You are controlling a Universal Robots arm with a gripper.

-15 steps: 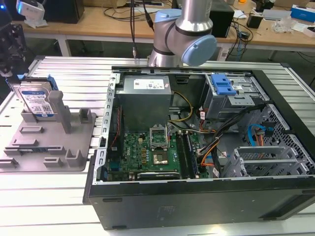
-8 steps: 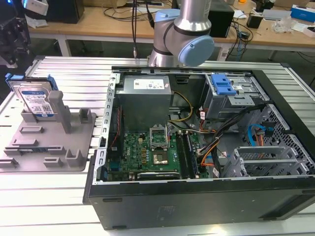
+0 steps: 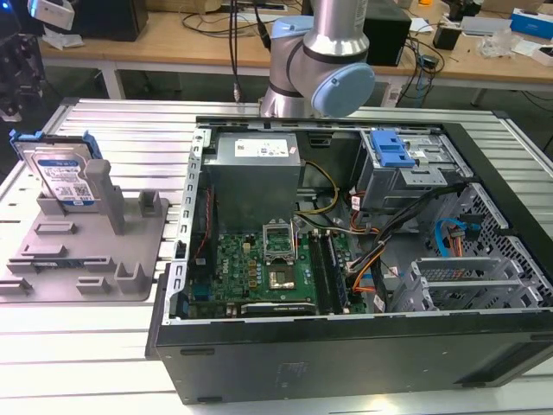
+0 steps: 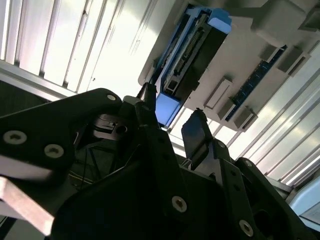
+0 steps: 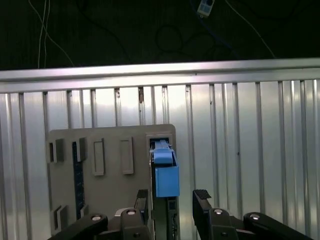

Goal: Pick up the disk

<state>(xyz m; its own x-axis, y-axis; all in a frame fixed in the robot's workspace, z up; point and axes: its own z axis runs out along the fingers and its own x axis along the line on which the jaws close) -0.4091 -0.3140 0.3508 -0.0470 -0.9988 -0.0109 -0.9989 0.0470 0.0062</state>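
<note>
The silver, blue-framed disk (image 3: 60, 173) stands upright in a grey holder (image 3: 95, 251).

In the exterior view, a grey holder tray (image 3: 134, 246) sits at the left on a slatted metal table (image 3: 78, 346). An open computer case (image 3: 328, 359) lies across centre and right, its green motherboard (image 3: 251, 264) exposed below a grey power supply (image 3: 255, 177).

Clear above disk (image 3: 62, 175), post (image 3: 98, 192) alongside

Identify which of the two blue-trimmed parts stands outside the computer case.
The disk, upright in the grey tray at the exterior view's left; the other blue part sits inside the case.
</note>
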